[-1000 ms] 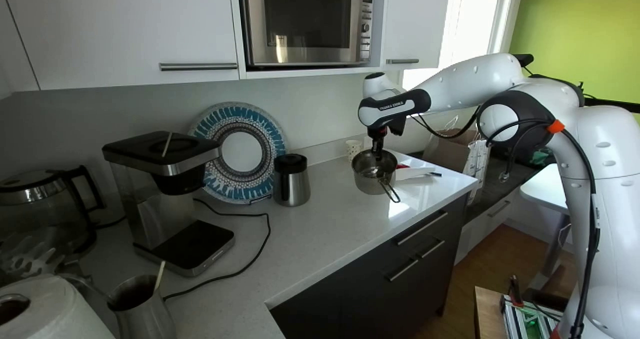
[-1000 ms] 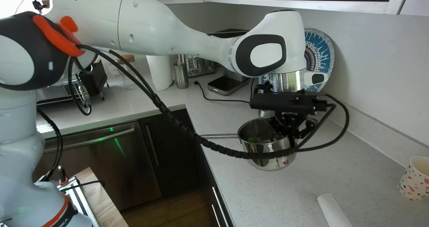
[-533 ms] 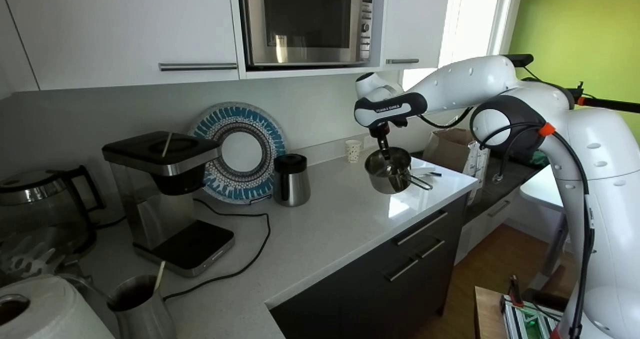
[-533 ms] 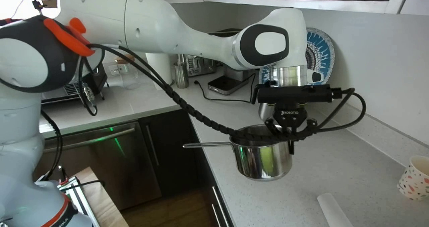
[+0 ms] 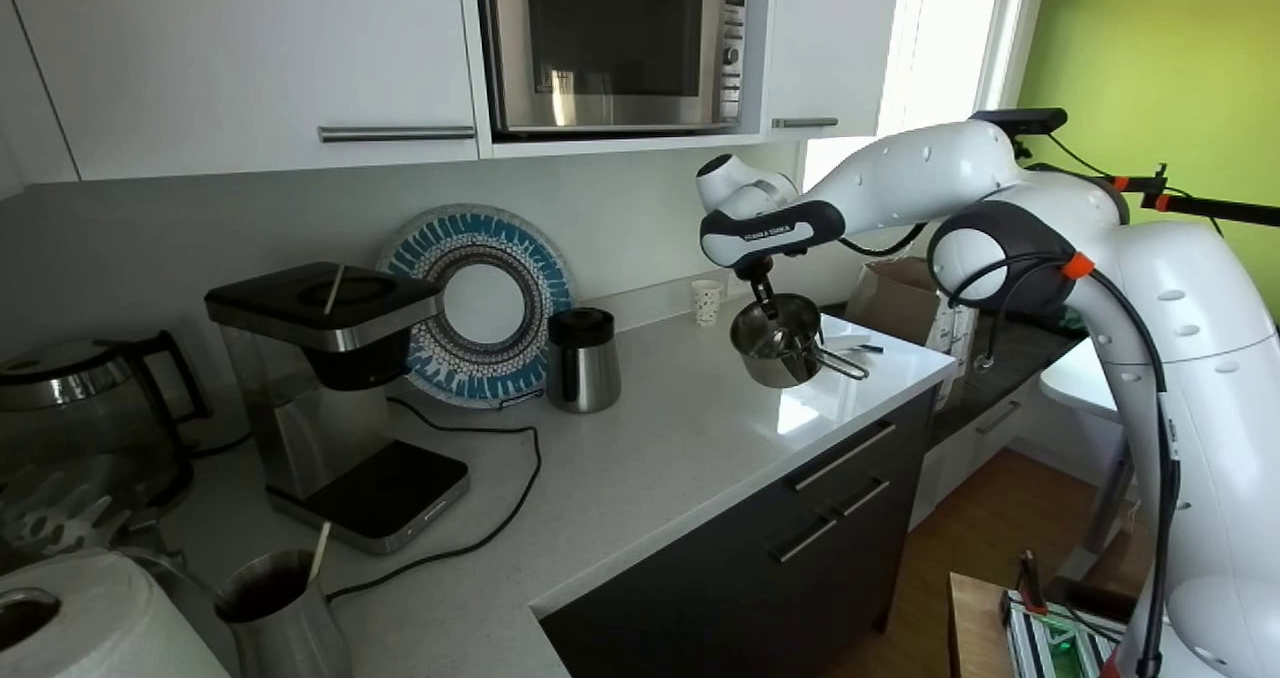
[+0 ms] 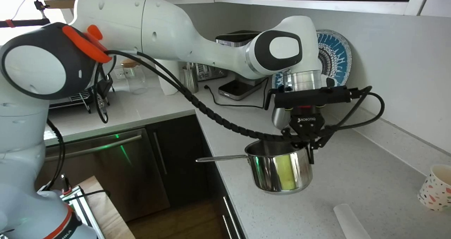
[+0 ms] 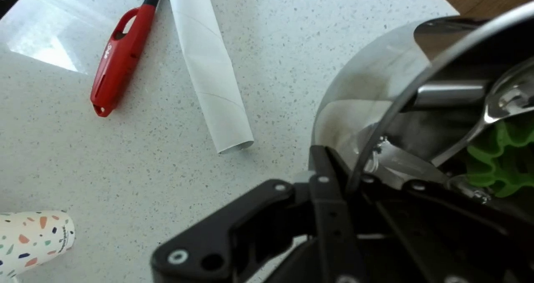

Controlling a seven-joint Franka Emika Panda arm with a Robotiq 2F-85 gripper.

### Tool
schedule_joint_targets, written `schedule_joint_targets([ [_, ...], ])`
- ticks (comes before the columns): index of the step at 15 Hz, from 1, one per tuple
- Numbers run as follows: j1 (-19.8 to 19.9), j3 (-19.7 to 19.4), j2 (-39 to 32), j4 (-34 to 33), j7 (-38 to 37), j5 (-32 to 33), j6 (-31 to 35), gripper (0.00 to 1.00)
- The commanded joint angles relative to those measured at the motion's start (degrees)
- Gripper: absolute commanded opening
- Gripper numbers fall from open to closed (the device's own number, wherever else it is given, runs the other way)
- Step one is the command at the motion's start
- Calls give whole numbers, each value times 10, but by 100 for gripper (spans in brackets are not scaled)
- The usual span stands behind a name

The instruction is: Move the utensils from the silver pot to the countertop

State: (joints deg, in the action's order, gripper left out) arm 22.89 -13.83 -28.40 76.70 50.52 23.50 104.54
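Closest in, wrist view: your pincer (image 7: 344,168) pinches the rim of the silver pot (image 6: 278,173), one finger outside the steel, one inside. The utensils (image 7: 507,103) lie in the pot, part-hidden from you: bright metal, at least one spoon-shaped, with a green wavy piece (image 7: 515,135) beside them. Both exterior views show you the pot roughly upright, handle pointing towards the front edge of the bench (image 6: 380,182); you can't judge whether its base touches down. Near the pot you have a white tube (image 7: 212,66) lying on the bench, a red lighter (image 7: 125,59) just beside it. A speckled cup (image 6: 435,189) stands upright, closer to the back wall (image 5: 650,208). Farther along, in an exterior view, you see a steel canister (image 5: 583,368) with a black lid, well apart from the pot. Behind it, a blue-patterned round plate (image 5: 485,303) on edge; then a coffee machine (image 5: 355,363).
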Motion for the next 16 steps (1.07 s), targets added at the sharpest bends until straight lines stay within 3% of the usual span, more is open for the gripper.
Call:
schedule_joint_targets([
  [1, -32, -13, 3, 8, 6, 88, 18, 1],
  [9, -88, -4, -17, -14, 25, 268, 13, 1],
  [11, -78, 11, -15, -4, 3, 241, 15, 4],
  [16, -88, 10, -28, -3, -1, 270, 23, 1],
])
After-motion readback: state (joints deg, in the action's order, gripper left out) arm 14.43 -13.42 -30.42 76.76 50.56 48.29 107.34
